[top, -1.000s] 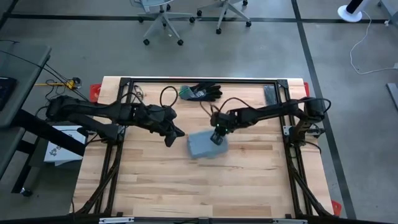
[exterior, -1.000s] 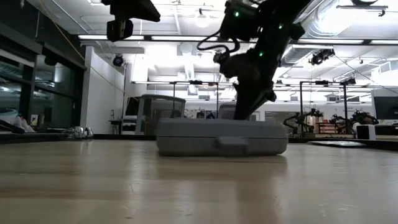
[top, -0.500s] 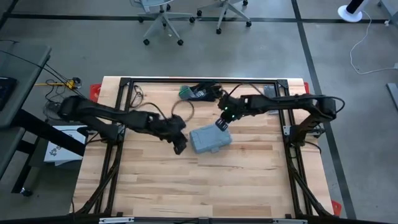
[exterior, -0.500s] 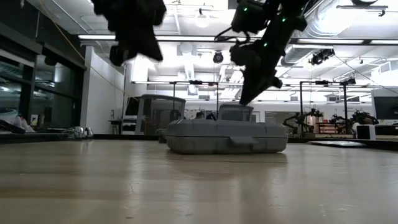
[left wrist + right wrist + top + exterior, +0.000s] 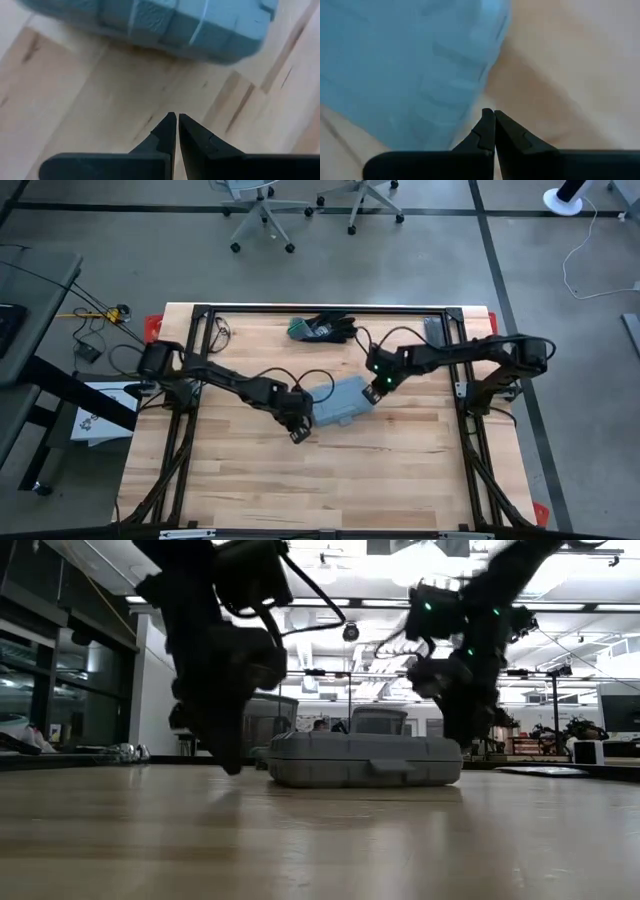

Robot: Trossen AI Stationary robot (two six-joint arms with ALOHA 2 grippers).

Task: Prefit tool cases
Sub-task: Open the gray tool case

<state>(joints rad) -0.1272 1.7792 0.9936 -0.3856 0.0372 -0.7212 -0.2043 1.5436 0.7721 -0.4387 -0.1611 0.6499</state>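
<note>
The grey-blue tool case [image 5: 340,402] lies shut and flat on the wooden table, a little right of the middle, its right end turned toward the far edge. The low view shows its front latch side [image 5: 365,760]. My left gripper [image 5: 297,434] is shut and points steeply down just off the case's near-left corner. In its wrist view a strip of bare wood separates its tips [image 5: 176,116] from the case [image 5: 150,22]. My right gripper [image 5: 377,390] is shut and points down at the case's right end [image 5: 405,65]. My right gripper has its shut fingertips [image 5: 487,120] close beside the edge of the case's right end [image 5: 470,95], coming from above and slanting down. Whether they touch the case, I cannot tell. The case lies flat on the table.
A pair of black-and-green gloves [image 5: 322,328] lies at the far edge. A narrow dark bar [image 5: 433,332] lies at the far right. A black metal frame [image 5: 320,310] runs round the table. Bare wood stretches toward the near edge.
My left gripper has come down and tipped steeply, moving toward the case's near-left corner. My right gripper has gone from the case's top across its far edge to its right end. The case has turned flat on the table, its right end swinging toward the far edge.
</note>
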